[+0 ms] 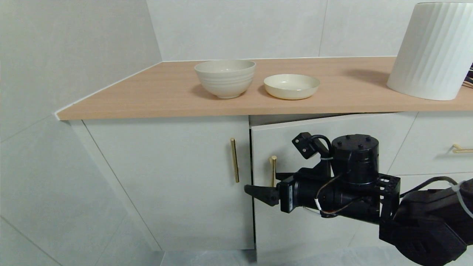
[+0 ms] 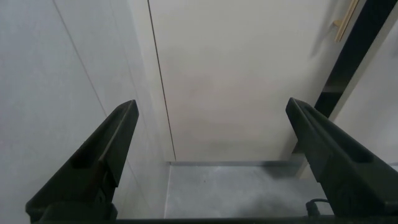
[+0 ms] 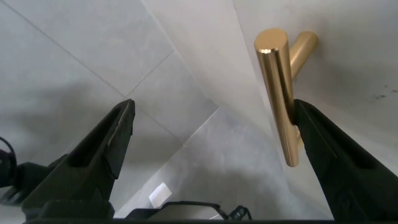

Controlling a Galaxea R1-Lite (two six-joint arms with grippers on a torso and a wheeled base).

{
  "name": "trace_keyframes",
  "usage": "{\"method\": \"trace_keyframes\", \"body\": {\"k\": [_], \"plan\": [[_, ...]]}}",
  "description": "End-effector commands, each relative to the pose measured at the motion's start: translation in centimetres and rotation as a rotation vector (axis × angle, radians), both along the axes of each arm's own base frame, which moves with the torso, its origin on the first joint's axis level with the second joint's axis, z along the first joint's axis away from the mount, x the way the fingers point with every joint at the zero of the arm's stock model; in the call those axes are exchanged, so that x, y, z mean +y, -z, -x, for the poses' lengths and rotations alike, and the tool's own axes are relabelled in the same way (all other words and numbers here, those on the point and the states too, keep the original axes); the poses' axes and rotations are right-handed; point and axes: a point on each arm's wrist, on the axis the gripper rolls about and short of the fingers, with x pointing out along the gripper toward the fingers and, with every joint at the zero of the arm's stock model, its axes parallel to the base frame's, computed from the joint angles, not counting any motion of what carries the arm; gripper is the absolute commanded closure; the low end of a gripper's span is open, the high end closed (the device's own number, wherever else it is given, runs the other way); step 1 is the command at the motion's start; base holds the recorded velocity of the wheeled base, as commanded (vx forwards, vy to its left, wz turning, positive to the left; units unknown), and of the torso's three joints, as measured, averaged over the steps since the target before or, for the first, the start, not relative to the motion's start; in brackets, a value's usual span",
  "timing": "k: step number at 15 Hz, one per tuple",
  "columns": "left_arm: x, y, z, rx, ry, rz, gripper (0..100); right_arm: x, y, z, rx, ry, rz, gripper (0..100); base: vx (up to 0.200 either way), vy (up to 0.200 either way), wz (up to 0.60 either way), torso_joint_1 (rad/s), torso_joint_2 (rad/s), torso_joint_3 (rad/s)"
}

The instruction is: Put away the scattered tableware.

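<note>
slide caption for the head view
Right gripper beside the gold handle of an ajar door; bowl and dish on the counter.

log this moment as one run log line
right claw open at gold handle of ajar cabinet door | left claw open | bowl and dish on counter

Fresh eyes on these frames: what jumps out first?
The black right claw, open at the gold handle of a cupboard door that is slightly ajar. Above, on the wooden counter, a deep bowl and a shallow dish sit side by side, not touching.
</note>
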Motion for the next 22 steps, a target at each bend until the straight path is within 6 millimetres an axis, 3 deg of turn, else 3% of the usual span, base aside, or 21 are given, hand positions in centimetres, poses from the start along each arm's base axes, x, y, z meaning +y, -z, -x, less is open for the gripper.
{"method": "trace_keyframes", "body": {"k": [1, 4, 11, 13, 15, 16, 18, 22], "plan": [[0.0, 0.0, 0.0, 0.0, -0.001, 0.0, 0, -0.5, 0.0, 1.1, 0.009, -0.014, 0.005, 0, 0.0, 0.0, 0.0, 0.0, 0.0, 0.0], [0.0, 0.0, 0.0, 0.0, -0.001, 0.0, 0, -1.3, 0.8, 2.6, 0.021, -0.03, 0.008, 0, 0.0, 0.0, 0.0, 0.0, 0.0, 0.0], [0.0, 0.0, 0.0, -0.001, -0.001, -0.037, 0, -0.6, 1.1, 3.2, 0.024, -0.062, -0.009, 0, 0.0, 0.0, 0.0, 0.0, 0.0, 0.0], [-0.1, -2.2, 0.6, -0.097, 0.04, -0.017, 0, -0.5, 1.4, 3.1, 0.031, -0.062, -0.003, 0, 0.0, 0.0, 0.0, 0.0, 0.0, 0.0], [-0.5, -5.9, 1.8, -0.11, 0.273, 0.034, 0, -0.4, 1.7, 3.0, 0.038, -0.063, 0.005, 0, 0.0, 0.0, 0.0, 0.0, 0.0, 0.0], [-0.6, -6.7, 1.9, -0.092, 0.322, 0.052, 0, -0.4, 1.7, 3.0, 0.037, -0.063, 0.004, 0, 0.0, 0.0, 0.0, 0.0, 0.0, 0.0], [-0.9, -11.1, 0.3, 0.042, 0.483, 0.103, 0, -0.6, 1.5, 3.2, 0.034, -0.063, -0.001, 0, 0.0, 0.0, 0.0, 0.0, 0.0, 0.0], [-1.6, -15.4, -8.4, 0.279, 0.691, 0.174, 0, -0.8, 1.2, 3.3, 0.026, -0.062, -0.01, 0, 0.0, 0.0, 0.0, 0.0, 0.0, 0.0]]}}
